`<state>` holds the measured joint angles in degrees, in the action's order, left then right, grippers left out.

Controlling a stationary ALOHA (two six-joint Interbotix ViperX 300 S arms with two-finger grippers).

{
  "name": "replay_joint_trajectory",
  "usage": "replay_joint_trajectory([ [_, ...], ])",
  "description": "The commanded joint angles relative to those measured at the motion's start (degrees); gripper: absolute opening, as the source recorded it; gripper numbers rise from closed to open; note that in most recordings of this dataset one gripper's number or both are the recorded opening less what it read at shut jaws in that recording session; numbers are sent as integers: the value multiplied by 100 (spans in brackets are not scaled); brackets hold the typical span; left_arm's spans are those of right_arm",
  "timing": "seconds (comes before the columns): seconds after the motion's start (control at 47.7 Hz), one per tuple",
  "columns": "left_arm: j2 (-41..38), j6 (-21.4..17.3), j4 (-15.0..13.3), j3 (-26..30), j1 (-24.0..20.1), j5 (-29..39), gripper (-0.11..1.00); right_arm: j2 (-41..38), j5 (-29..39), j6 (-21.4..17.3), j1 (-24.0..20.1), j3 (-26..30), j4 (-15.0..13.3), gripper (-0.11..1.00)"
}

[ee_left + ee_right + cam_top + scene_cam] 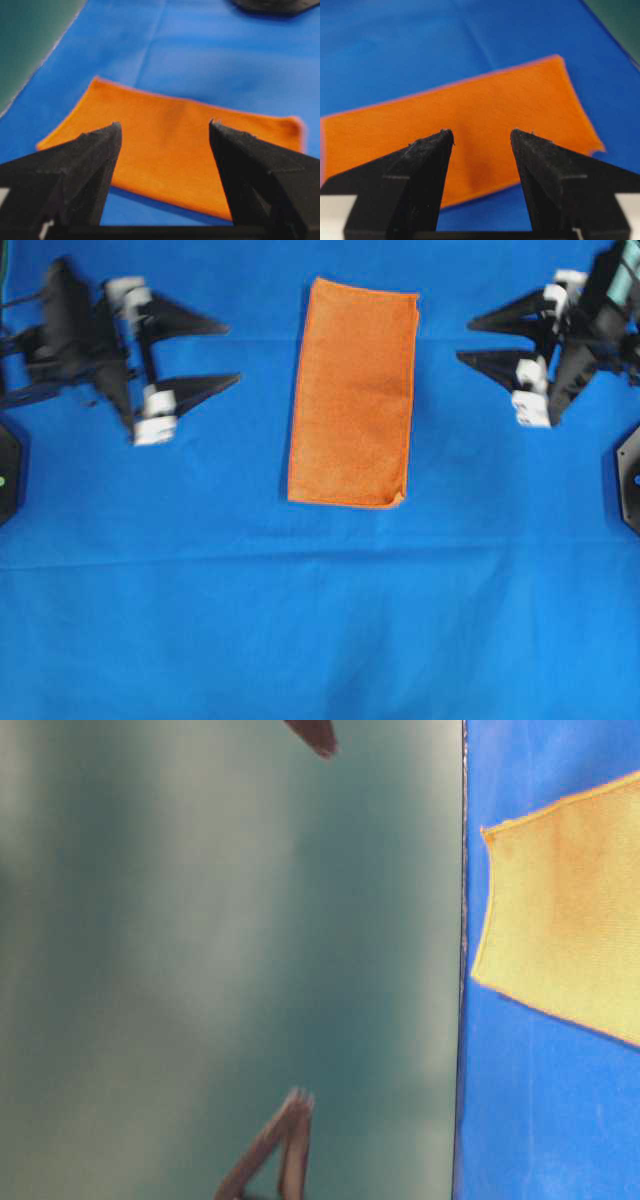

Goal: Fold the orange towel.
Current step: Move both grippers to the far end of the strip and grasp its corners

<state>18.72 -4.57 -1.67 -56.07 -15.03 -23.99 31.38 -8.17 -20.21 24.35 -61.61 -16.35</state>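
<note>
Two wide-open grippers, one unfolded towel between them.

Left gripper (225,352) and right gripper (468,340) both spread apart, gripping nothing, each well off to its own side. Between them, the orange towel (354,393), flat on the blue cloth (320,620) over the surface. Spread out in a long shape, long way running near to far in the overhead view. Green wall (220,940) beyond.

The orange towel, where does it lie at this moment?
In the overhead view the orange towel lies flat on the blue cloth, near the top centre, between the open left gripper and the open right gripper, touching neither.
</note>
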Motion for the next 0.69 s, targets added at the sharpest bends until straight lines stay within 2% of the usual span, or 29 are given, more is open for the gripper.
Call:
replay_joint_trajectory([
  [0.0, -536, 0, 0, 519, -220, 9, 67, -492, -35, 18, 334, 316, -62, 56],
  [0.293, -2347, 0, 0, 1828, -738, 176, 79, -2399, -334, 35, 923, 1028, -360, 56],
  [0.461, -3076, 9, 0, 2215, -1020, 158, 81, -3226, -686, 53, 1143, 1345, -404, 56],
  [0.67, -3902, 9, 0, 2531, -1362, 18, 81, -3885, -905, 79, 1371, 1529, -404, 56],
])
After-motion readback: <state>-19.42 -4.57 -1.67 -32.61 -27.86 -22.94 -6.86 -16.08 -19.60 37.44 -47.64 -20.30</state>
